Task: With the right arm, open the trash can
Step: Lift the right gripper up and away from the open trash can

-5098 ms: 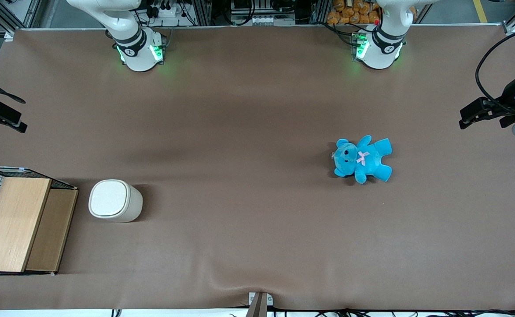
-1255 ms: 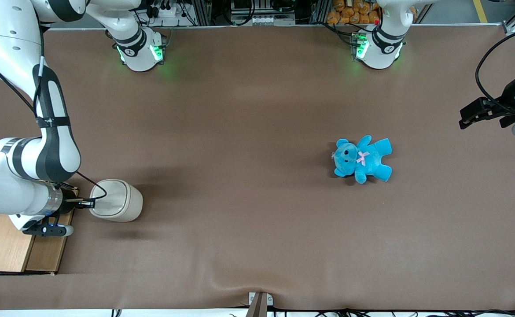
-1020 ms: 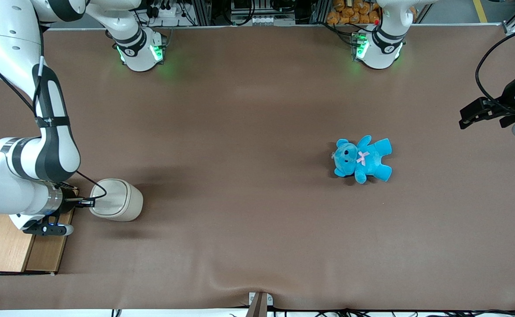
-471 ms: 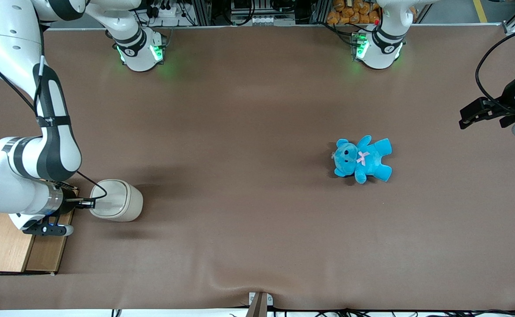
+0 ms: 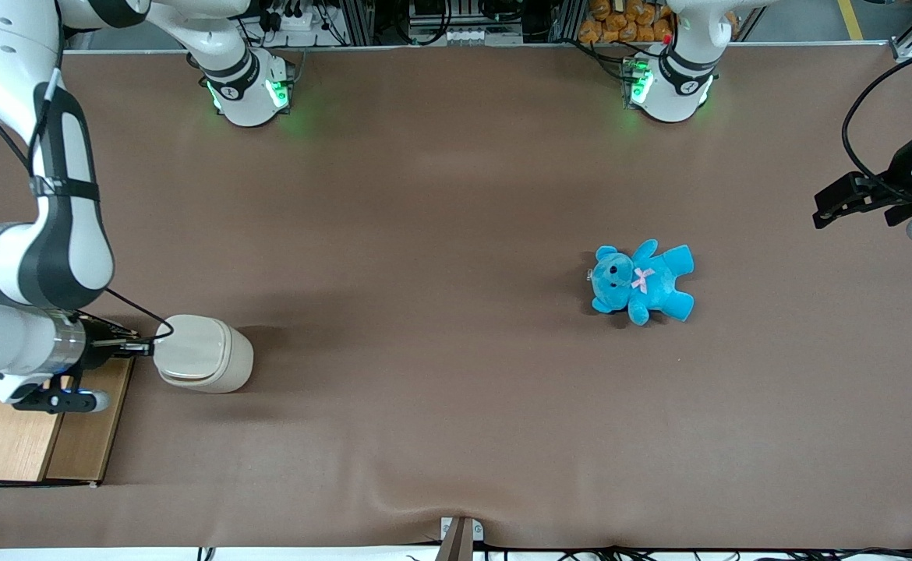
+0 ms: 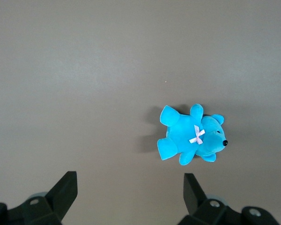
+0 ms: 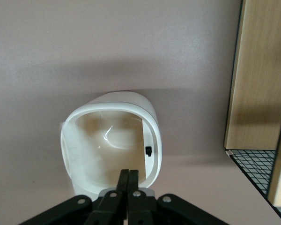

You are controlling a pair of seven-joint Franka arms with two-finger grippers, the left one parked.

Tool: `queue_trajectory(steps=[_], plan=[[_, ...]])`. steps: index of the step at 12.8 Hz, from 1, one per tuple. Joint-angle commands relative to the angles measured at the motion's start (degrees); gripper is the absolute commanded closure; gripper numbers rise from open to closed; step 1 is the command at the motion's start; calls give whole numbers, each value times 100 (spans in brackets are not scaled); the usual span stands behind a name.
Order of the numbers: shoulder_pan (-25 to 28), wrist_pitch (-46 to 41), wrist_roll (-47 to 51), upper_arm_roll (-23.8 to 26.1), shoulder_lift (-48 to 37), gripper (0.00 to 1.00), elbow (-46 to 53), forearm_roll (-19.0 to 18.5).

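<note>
The cream-white trash can stands on the brown table next to the wooden box. Its paler lid is tilted up at the edge nearest my gripper. My right arm reaches in from the working arm's end of the table. Its slim black gripper is shut, with its tips at the raised lid edge. In the right wrist view the shut gripper points at the trash can, whose white rim, glossy cream lid and a small black catch show.
A wooden box with a wire grid lies beside the can, under my wrist; it also shows in the right wrist view. A blue teddy bear lies toward the parked arm's end, also seen in the left wrist view.
My right arm came in and set its gripper at the can's lid. In the last half second the wrist rose and drew back, and the lid edge tilted up.
</note>
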Motion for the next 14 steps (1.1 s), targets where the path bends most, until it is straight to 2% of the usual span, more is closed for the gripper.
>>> queue_trajectory(steps=[1, 6, 14], plan=[[-21, -130, 27, 12, -161, 0, 38, 51], [-65, -217, -8, -40, -635, 0, 38, -19], [-267, -991, 36, -66, -1839, 0, -172, -11]])
